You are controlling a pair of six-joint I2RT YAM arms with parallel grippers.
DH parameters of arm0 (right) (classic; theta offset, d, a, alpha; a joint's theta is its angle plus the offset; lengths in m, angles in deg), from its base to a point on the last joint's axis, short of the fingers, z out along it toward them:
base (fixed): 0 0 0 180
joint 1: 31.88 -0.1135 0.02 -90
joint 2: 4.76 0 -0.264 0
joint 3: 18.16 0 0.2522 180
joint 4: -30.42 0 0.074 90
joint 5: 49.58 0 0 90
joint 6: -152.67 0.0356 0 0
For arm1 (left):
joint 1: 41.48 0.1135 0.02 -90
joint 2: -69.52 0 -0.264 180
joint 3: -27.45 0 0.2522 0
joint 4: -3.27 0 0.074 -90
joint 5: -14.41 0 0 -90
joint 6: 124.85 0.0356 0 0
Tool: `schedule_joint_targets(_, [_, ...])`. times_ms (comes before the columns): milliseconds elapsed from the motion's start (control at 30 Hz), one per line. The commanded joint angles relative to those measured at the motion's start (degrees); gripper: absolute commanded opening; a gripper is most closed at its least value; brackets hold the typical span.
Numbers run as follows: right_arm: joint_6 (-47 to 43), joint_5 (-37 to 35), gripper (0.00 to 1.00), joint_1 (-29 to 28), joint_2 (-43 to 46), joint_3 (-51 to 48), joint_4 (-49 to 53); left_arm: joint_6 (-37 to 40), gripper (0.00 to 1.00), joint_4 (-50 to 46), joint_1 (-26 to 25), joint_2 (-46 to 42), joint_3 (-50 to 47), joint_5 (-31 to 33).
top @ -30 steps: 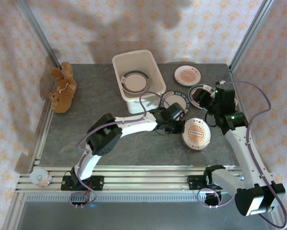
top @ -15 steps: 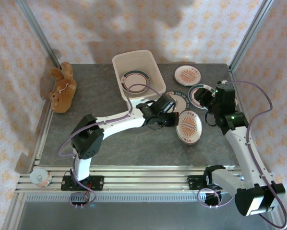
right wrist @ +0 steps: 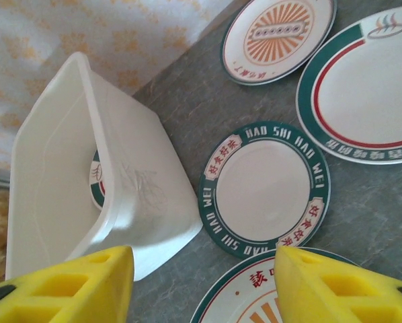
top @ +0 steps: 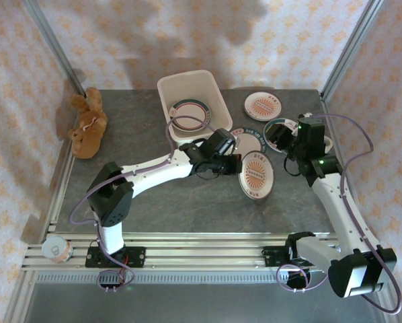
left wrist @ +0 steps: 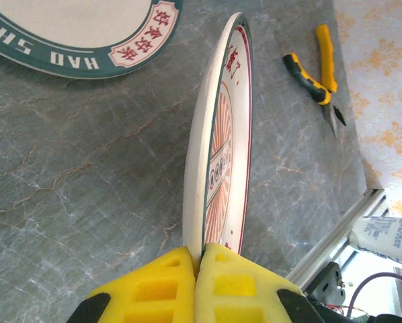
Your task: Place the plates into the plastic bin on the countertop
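My left gripper (top: 234, 164) is shut on the rim of a sunburst plate (top: 256, 173), which hangs tilted above the countertop (top: 140, 188). The left wrist view has that plate (left wrist: 218, 148) edge-on between the yellow pads (left wrist: 228, 279). The plastic bin (top: 187, 84) stands at the back with a teal-rimmed plate (top: 189, 114) inside. My right gripper (top: 286, 139) hovers open over a teal-and-red plate (right wrist: 362, 94), nothing between its fingers (right wrist: 342, 286). A lettered plate (right wrist: 265, 188) lies beside the bin (right wrist: 140, 195), and another sunburst plate (top: 263, 105) lies at the back right.
A brown stuffed toy (top: 87, 124) lies at the left edge of the countertop. A can (top: 56, 249) sits on the aluminium frame at the front left. Yellow-handled pliers (left wrist: 315, 70) lie near the left edge.
The left arm has carried the sunburst plate up and to the left, closer to the bin. The right gripper has barely moved.
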Motion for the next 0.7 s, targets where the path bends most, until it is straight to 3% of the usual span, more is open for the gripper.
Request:
schedule_joint_targets(0, [-0.93,3.38,0.57,0.35,-1.72,-0.06,-1.60,1.69,0.00,-0.98,0.92,-3.32,-0.95,-1.26])
schedule_joint_targets(400, [-1.07,6.70,0.52,0.17,-4.44,-0.35,-1.73,0.15,0.00,2.79,1.84,-8.98,-13.30,-1.71])
schedule_joint_targets(667, [-0.54,8.47,0.51,-0.86,-6.65,-0.09,-3.34,0.18,0.00,2.93,3.69,-14.61,-23.14,1.27])
